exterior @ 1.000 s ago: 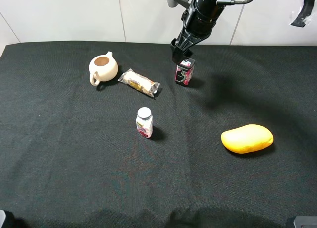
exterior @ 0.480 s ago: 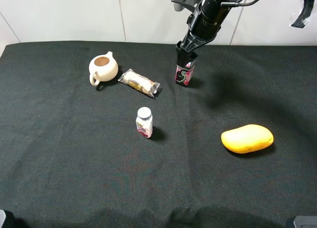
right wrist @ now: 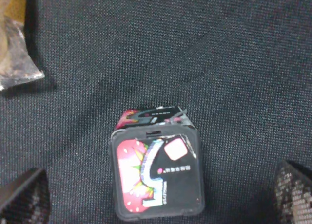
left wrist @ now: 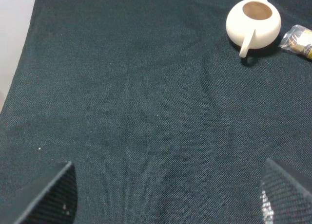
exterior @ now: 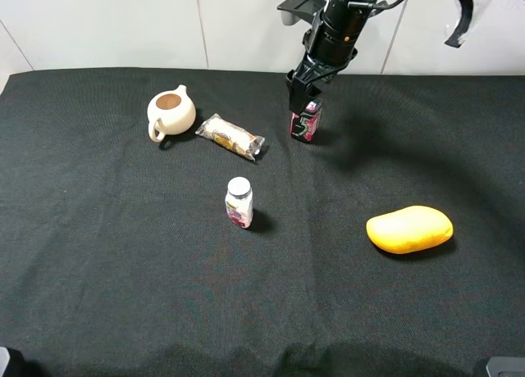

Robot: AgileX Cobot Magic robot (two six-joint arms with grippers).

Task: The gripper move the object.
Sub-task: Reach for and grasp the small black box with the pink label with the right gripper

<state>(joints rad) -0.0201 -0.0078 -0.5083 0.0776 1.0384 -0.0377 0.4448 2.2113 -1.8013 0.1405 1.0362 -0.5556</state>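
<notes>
- The tin (exterior: 305, 121), black with pink-red markings, stands upright on the bench (exterior: 98, 254). It is toward the far edge, just right of the snack packet (exterior: 234, 136) and well apart from the small bottle (exterior: 239, 202) and the yellow fruit (exterior: 408, 229).
- The right gripper (exterior: 302, 88) hangs directly over the tin, pointing almost straight down. In the high view its tips sit level with the tin's top; whether they touch it cannot be told from there.
- In the right wrist view the tin's top faces the camera, so its long axis runs along the gripper's line of approach. The two fingertips (right wrist: 23, 199) show at the frame's corners, spread wide. The tin sits between them with cloth visible on either side, so this gripper is spread and holds nothing.
- The relation that counts is that the tin lies below and between the fingers, roughly centred. The coming move therefore looks like a short straight descent followed by a squeeze across the tin's sides, with no sideways correction needed.
- The left gripper (left wrist: 168, 197) is also spread and empty. It is over bare cloth with the teapot (left wrist: 253, 22) ahead of it and the tin out of its view. The right arm is plainly the nearer one.
- The tin is tall for its footprint, so a finger catching one edge on the way down could tip it.
</notes>
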